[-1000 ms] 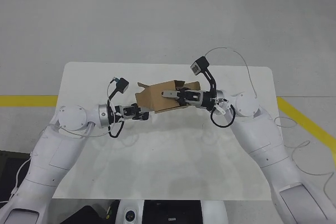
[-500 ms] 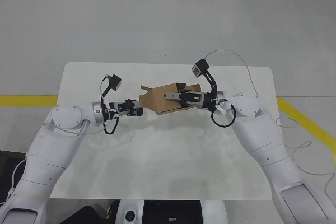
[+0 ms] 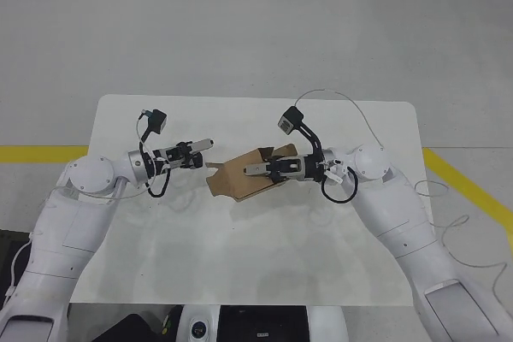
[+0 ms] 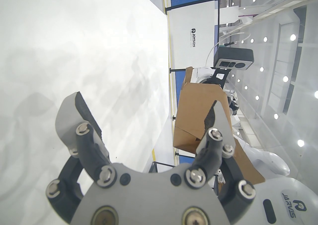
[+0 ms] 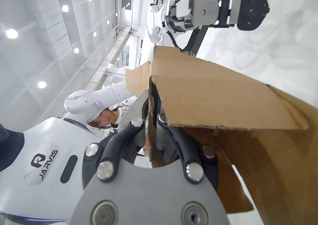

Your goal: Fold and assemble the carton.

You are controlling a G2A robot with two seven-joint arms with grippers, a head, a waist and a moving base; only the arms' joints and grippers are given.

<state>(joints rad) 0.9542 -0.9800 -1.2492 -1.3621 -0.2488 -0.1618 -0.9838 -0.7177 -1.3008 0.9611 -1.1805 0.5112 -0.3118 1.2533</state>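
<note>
Brown corrugated cardboard carton [image 3: 242, 176], partly unfolded and with loose flaps at its ends, sits over the middle of the white rectangular table [image 3: 154, 256], between the two arms. It is tilted, with one corner pointing toward the near edge of the table. Cannot tell from the top view whether that corner touches the tabletop or hangs just above it. The right gripper [image 5: 150, 101] reaches in from the carton's right-hand end, its fingers closed together on one cardboard panel. The right wrist view shows the torn edge of that panel running down between the two black finger links, with one finger on each face of the sheet. The rest of the carton spreads away from the grip as a wide folded wall. The left gripper [image 3: 207, 144] is near the carton's left end, toward the far side of the table, and apart from the cardboard. Its fingers are spread wide and there is nothing between them. In the left wrist view the dark ribbed pads [image 4: 85, 111] face each other across bare tabletop, and the carton stands farther off behind one fingertip.
</note>
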